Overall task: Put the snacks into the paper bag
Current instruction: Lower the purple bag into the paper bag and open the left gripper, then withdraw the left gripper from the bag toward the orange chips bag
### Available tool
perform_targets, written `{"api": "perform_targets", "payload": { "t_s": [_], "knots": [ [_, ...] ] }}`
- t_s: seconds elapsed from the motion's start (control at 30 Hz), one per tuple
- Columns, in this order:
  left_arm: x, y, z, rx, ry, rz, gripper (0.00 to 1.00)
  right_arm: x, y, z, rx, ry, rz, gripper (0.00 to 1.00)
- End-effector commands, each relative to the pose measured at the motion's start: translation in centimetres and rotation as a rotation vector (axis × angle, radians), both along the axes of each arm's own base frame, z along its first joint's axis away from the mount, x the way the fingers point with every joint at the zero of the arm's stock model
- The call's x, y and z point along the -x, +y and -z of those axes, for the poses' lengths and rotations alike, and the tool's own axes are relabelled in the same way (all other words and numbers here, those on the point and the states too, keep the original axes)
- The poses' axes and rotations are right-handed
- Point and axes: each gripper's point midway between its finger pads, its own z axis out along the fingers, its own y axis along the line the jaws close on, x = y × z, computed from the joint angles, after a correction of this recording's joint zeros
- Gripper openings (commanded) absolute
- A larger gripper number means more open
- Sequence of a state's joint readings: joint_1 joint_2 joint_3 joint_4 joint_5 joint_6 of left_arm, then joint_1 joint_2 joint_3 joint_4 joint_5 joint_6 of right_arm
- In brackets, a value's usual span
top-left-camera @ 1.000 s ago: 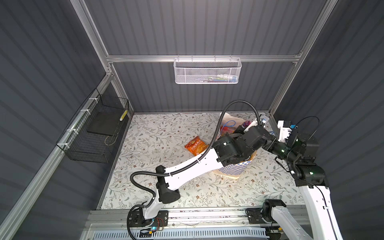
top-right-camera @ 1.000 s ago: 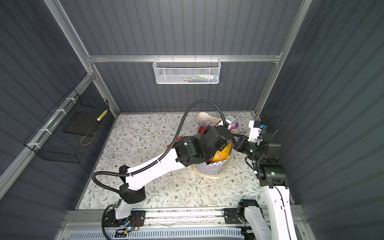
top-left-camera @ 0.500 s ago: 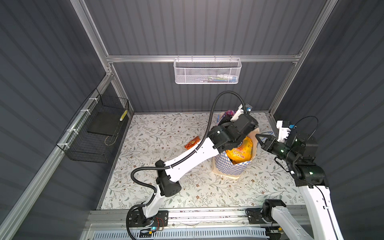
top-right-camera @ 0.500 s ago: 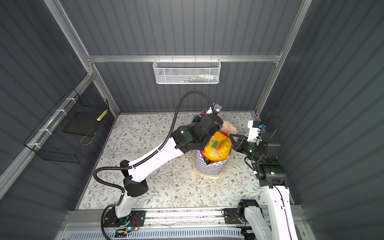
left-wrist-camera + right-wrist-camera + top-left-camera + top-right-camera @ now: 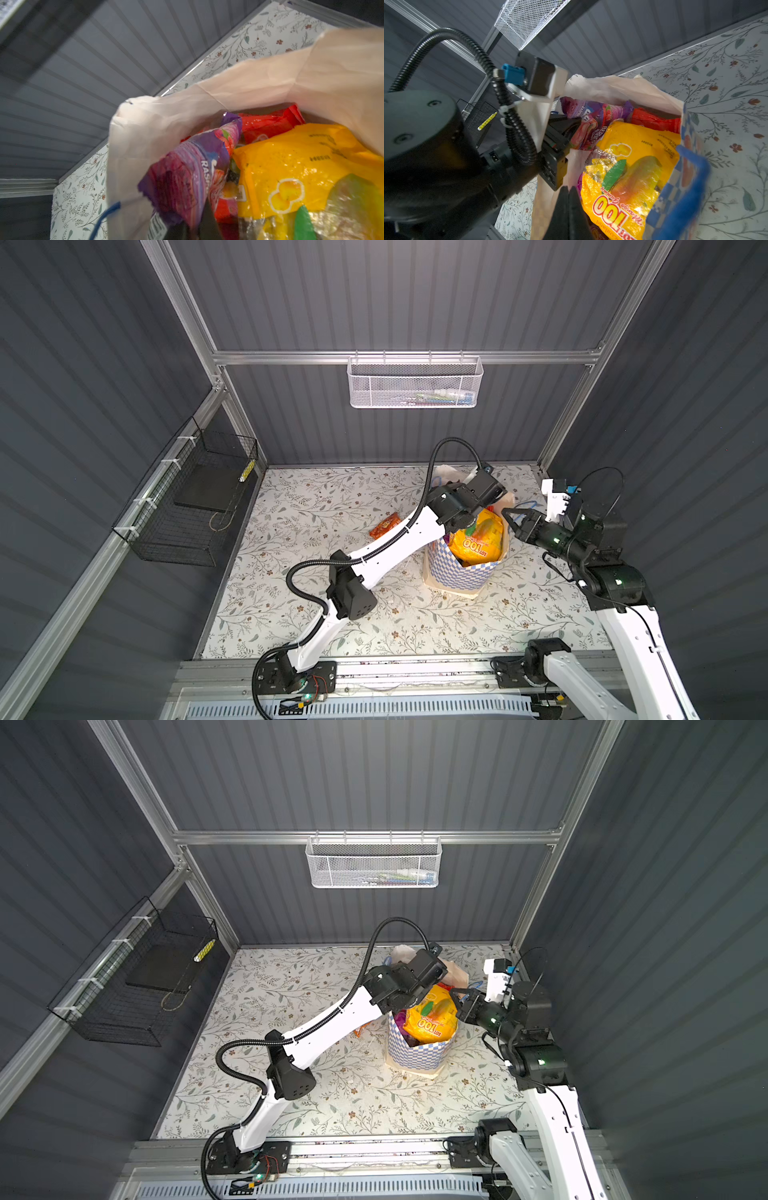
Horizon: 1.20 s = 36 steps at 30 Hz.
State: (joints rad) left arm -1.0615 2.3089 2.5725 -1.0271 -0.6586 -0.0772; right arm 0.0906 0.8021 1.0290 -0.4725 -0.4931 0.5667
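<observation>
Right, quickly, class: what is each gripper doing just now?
Left gripper: closed on the purple packet at the paper bag's mouth.
Right gripper: closed, by the bag's rim; whether it pinches paper cannot be told.

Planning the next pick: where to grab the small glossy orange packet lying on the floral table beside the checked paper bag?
Probably its short end farther from the paper bag, coming from above: the orange packet lies flat, so only an edge pinch works, and the left arm overhangs its other end.
</observation>
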Motion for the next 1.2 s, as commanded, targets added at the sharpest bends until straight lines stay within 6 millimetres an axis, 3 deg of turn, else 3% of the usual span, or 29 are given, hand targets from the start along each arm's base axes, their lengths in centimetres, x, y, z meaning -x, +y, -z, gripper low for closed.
{"api": "perform_targets", "payload": {
  "t_s": [0.0, 0.1, 0.2, 0.3, 0.47, 0.63, 0.8, 0.87, 1.0, 1.07, 1.17],
  "knots": [
    [0.7, -1.2, 2.6, 0.018, 0.092, 0.027, 0.0, 0.4, 0.6, -2.6, 0.005, -0.086, -0.024, 0.0],
    [0.3, -2.4, 4.4, 0.073, 0.158, 0.049, 0.0, 0.4, 0.8, -2.6, 0.01, -0.086, -0.026, 0.0],
    [-1.1, -2.3, 5.8, 0.149, 0.244, 0.027, 0.01, 0.2, 0.9, -2.4, 0.006, -0.079, -0.031, 0.0],
    [-1.7, -1.8, 5.7, 0.236, 0.333, 0.028, 0.28, 0.1, 0.9, -2.2, 0.008, -0.076, -0.028, 0.0],
    [-0.5, -2.1, -1.5, 0.403, 0.28, 0.115, 0.56, 0.1, 0.9, -2.2, 0.009, -0.074, -0.028, 0.0],
    [3.5, -1.4, -9.8, 0.596, 0.264, 0.273, 0.67, 0.2, 0.8, -2.2, 0.01, -0.077, -0.023, 0.0],
    [6.7, 0.7, -14.9, 0.707, 0.237, 0.366, 0.82, 0.2, 0.8, -2.3, 0.011, -0.079, -0.02, 0.0],
    [7.2, 1.7, -15.7, 0.716, 0.22, 0.363, 0.85, 0.1, 0.8, -2.1, 0.009, -0.072, -0.022, 0.0],
    [7.3, 2.7, -15.2, 0.699, 0.223, 0.323, 0.87, 0.2, 1.0, -2.3, -0.001, -0.073, -0.028, 0.0],
    [7.1, 3.7, -14.1, 0.672, 0.223, 0.279, 0.89, 0.2, 1.0, -2.4, 0.0, -0.074, -0.03, 0.0],
    [6.4, 6.8, -11.6, 0.593, 0.179, 0.156, 0.96, 0.4, 0.9, -2.4, 0.005, -0.079, -0.024, 0.0]
  ]
}}
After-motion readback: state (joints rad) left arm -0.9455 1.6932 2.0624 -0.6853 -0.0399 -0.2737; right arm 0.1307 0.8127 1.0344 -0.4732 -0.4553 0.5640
